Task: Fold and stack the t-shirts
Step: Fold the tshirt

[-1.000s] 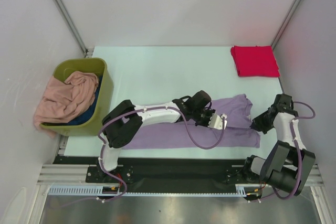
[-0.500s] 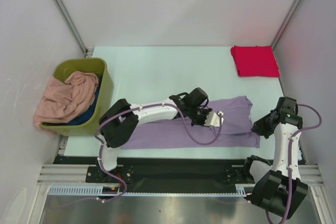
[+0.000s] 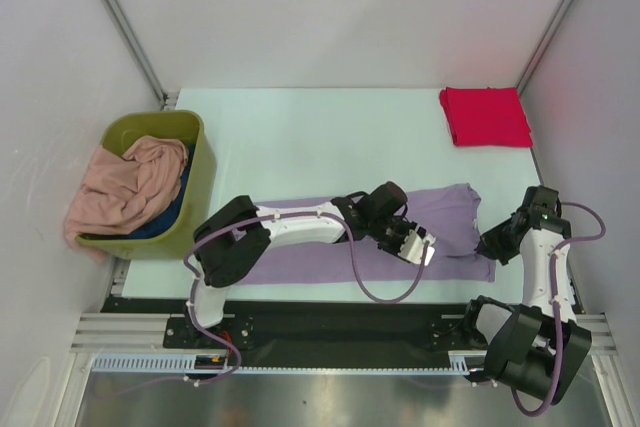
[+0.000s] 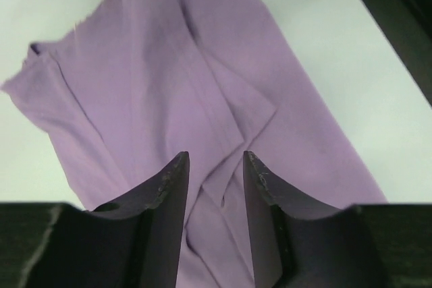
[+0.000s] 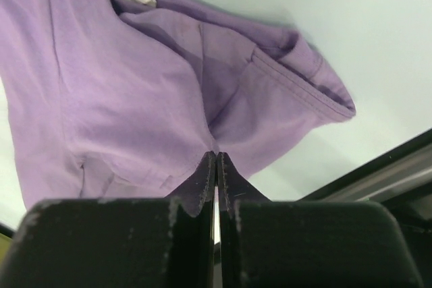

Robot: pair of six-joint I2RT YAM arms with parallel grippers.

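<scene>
**One folded, one midway, two untouched**

The red shirt (image 3: 486, 115) lay folded at upper right. The purple shirt (image 3: 300, 259) stretched across lower centre, a half-folded strip. My left gripper (image 4: 214, 160) hovered over it, jaws apart, empty. My right gripper (image 5: 216, 156) was closed at its right end; whether on cloth, I couldn't tell. The pink shirt (image 3: 125, 192) and blue shirt (image 3: 163, 221) sat unfolded in the bin (image 3: 203, 162), left.

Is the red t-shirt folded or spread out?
Folded: the red t-shirt lies as a compact, neat rectangle, no sleeves showing, at the far right corner of the table.
</scene>
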